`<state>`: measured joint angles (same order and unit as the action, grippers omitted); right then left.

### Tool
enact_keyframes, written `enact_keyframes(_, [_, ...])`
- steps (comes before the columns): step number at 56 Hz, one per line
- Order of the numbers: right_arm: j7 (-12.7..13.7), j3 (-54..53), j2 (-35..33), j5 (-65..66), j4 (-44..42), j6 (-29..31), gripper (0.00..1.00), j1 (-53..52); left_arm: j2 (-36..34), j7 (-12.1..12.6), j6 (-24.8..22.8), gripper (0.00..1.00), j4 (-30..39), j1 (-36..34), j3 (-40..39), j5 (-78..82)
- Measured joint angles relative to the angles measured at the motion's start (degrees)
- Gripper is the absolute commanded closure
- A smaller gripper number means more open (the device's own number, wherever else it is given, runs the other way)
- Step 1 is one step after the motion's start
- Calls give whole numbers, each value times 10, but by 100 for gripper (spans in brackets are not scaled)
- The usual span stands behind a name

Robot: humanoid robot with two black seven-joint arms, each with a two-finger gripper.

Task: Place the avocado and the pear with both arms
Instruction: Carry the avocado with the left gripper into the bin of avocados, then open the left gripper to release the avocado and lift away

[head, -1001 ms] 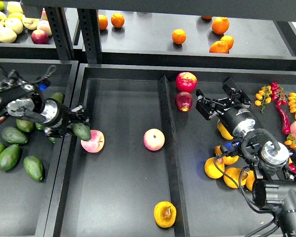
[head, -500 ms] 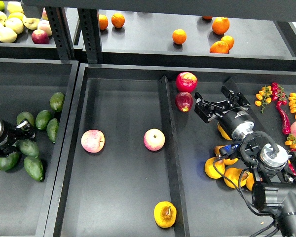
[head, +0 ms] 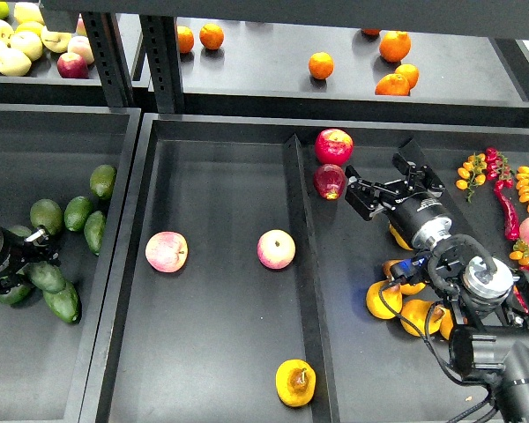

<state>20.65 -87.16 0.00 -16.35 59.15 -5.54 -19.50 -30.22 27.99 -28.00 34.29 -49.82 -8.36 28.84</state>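
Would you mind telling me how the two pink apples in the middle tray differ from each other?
The left pink apple lies near the tray's left wall, while the right pink apple lies close to the central divider. The left pink apple shows a paler, whitish patch; the right pink apple has a large, creamy patch on top, with its stem dimple facing up. Both are round, similar in size, resting free, touched by neither arm.
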Motion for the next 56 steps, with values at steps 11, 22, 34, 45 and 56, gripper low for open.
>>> enact_keyframes(11, [0,0,0,0,1,0,0,2,11,0,0,36,-4,-1,-4,0])
enact_keyframes(22, [0,0,0,0,1,0,0,5,15,0,0,19,-4,-3,-15,0])
enact_keyframes(34, [0,0,0,0,1,0,0,6,13,0,0,4,-4,-15,-19,0])
enact_keyframes(45, [1,1,0,-1,1,0,0,8,5,0,0,2,-5,-44,-23,-4])
enact_keyframes(56, [1,4,0,-1,1,0,0,9,-4,0,0,1,-6,-59,-68,-10])
